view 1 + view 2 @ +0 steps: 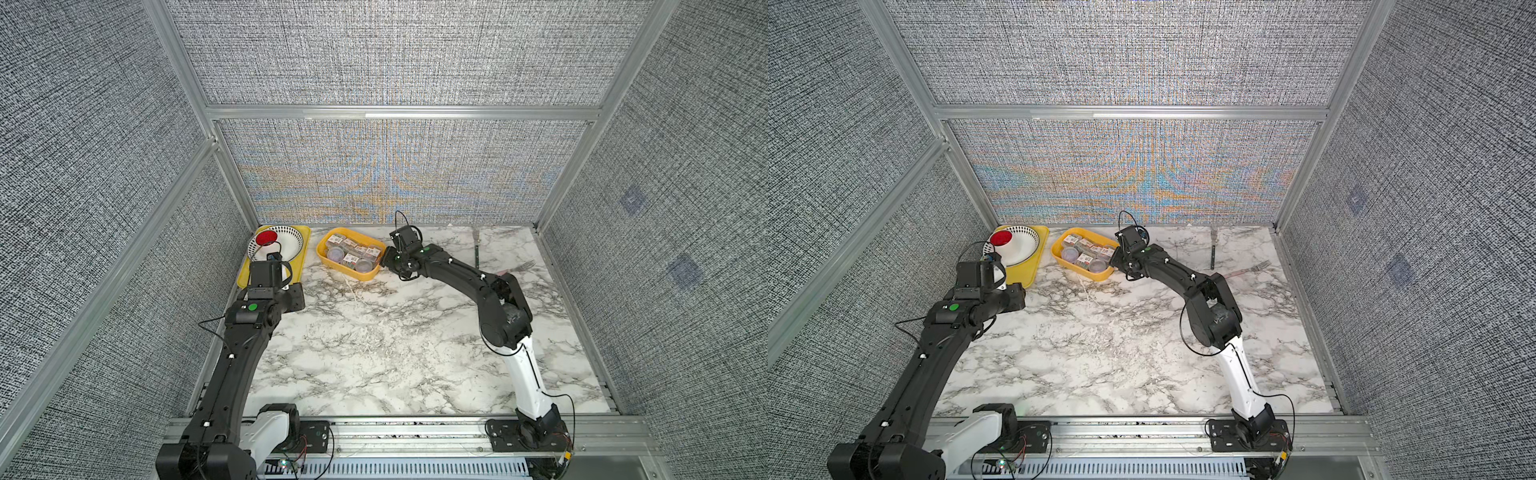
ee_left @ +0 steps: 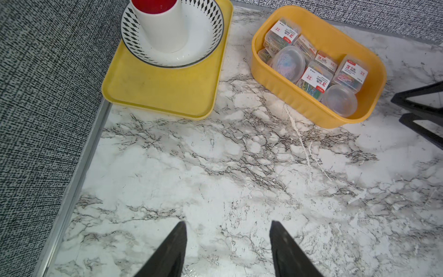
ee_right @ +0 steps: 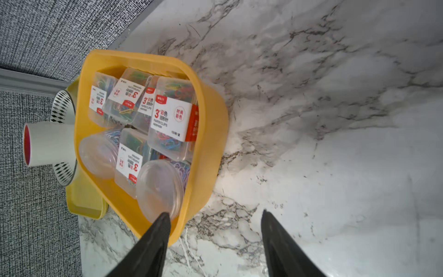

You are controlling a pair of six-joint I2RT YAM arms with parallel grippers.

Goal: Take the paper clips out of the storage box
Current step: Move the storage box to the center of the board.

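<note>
The storage box [image 1: 332,266] is a deep yellow-orange tub at the back of the marble table, also in the left wrist view [image 2: 282,81]. In it lie the paper clips: clear rectangular boxes with white-and-red labels [image 3: 171,117] and two round clear tubs [image 3: 159,189]. My right gripper [image 3: 215,214] is at the tub's right end, open. One fingertip [image 3: 165,218] lies over the near round tub's rim and the other is over bare marble. My left gripper [image 2: 227,223] hovers open over bare marble, well short of the tub, with nothing between its fingers.
A flat yellow tray [image 2: 163,91] lies left of the tub, against the left wall. It holds a patterned bowl [image 2: 203,48] with a white, red-lined cup [image 2: 160,26] in it. Two forks [image 1: 523,266] [image 1: 477,249] lie at the back right.
</note>
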